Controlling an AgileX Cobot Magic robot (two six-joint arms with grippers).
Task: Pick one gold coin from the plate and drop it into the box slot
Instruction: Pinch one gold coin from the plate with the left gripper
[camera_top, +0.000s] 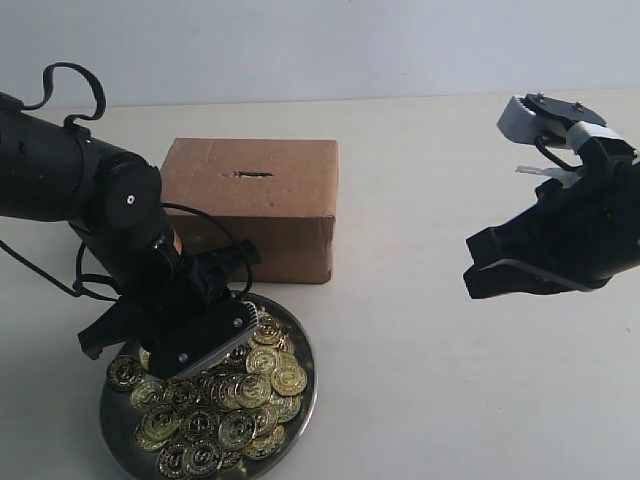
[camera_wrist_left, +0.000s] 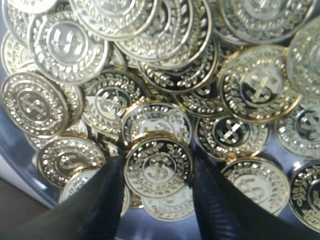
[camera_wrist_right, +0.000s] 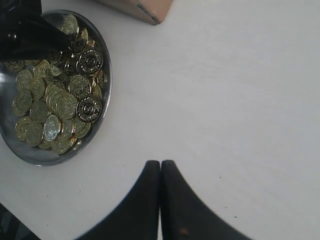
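The silver plate (camera_top: 306, 395) sits at the front left, piled with several gold coins (camera_top: 262, 382). My left gripper (camera_top: 192, 352) is down in the pile. In the left wrist view its fingertips (camera_wrist_left: 116, 172) press both edges of one gold coin (camera_wrist_left: 158, 169) lying on top of the others, so the left gripper (camera_wrist_left: 158, 161) is shut on that coin. Behind the plate stands the brown cardboard box (camera_top: 250, 205), with the dark box slot (camera_top: 252, 174) in its top face. My right gripper (camera_wrist_right: 160, 166) is shut on nothing and hovers over the bare table at the right (camera_top: 474, 268).
The white table (camera_top: 420, 380) stretches between the plate and the right arm. A black cable (camera_top: 215, 228) loops off the left arm in front of the box. The right wrist view shows the plate (camera_wrist_right: 107, 95) and a corner of the box (camera_wrist_right: 145, 7).
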